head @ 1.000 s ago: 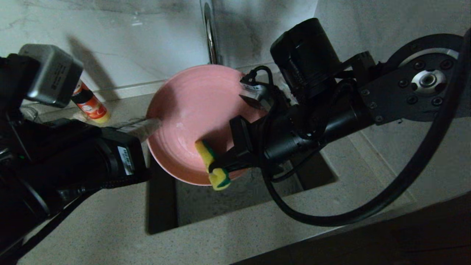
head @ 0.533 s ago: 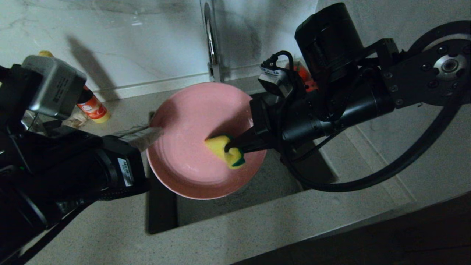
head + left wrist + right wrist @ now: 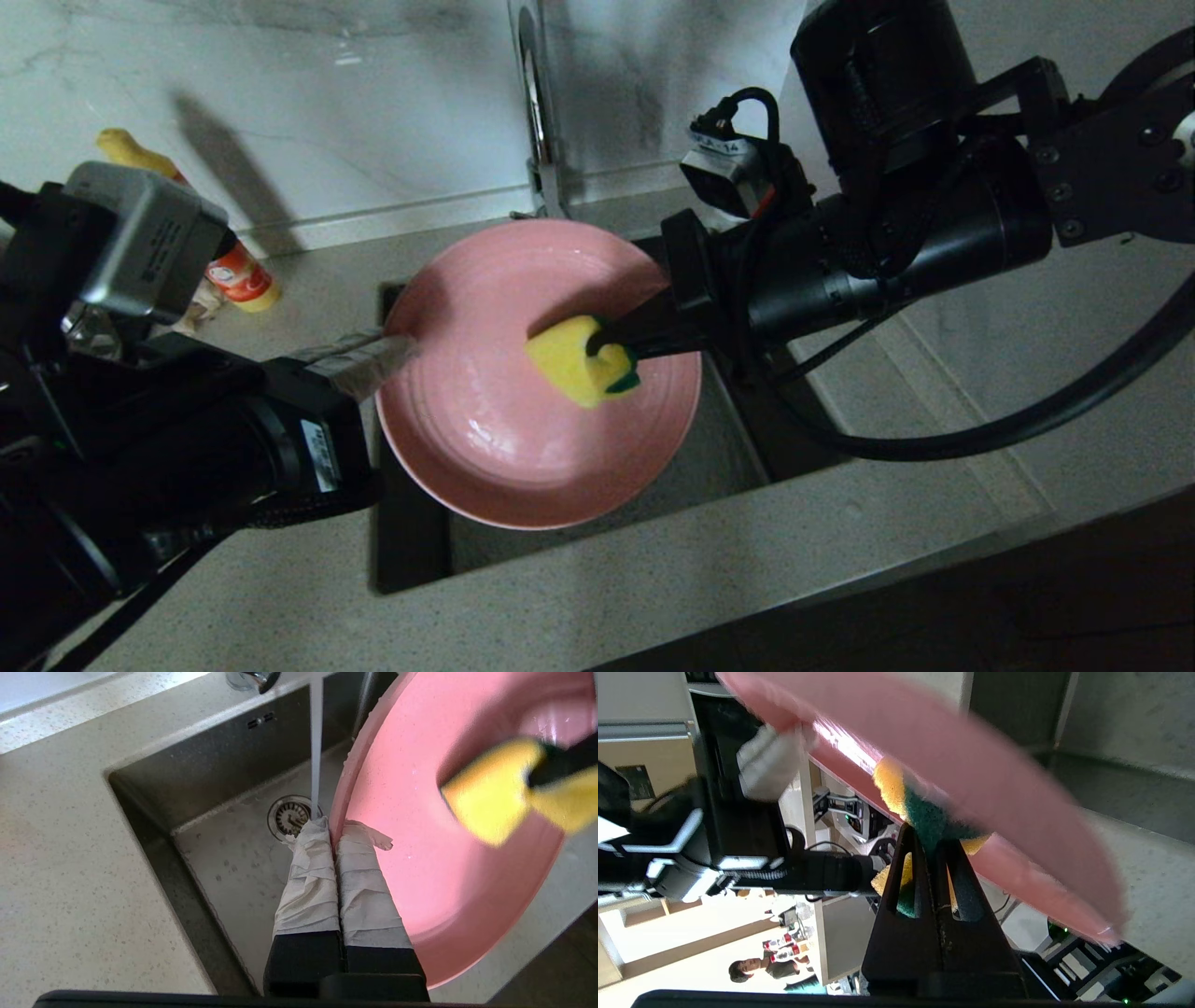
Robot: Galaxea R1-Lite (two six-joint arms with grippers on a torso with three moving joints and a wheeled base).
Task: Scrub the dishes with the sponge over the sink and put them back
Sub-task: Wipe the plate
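Note:
A pink plate hangs tilted over the sink, its face turned up toward me. My left gripper, fingers wrapped in white tape, is shut on the plate's left rim; the left wrist view shows that gripper with one finger on each side of the plate. My right gripper is shut on the yellow-and-green sponge and presses it against the plate's middle. From the right wrist view, the gripper squeezes the sponge against the plate.
Water runs from the chrome faucet down to the drain, just beside the plate's rim. An orange-labelled bottle stands on the speckled counter at the back left. The marble wall rises behind the sink.
The right gripper has carried the sponge from the plate's lower rim up to its middle. The plate has sunk and tipped flatter in the left gripper.

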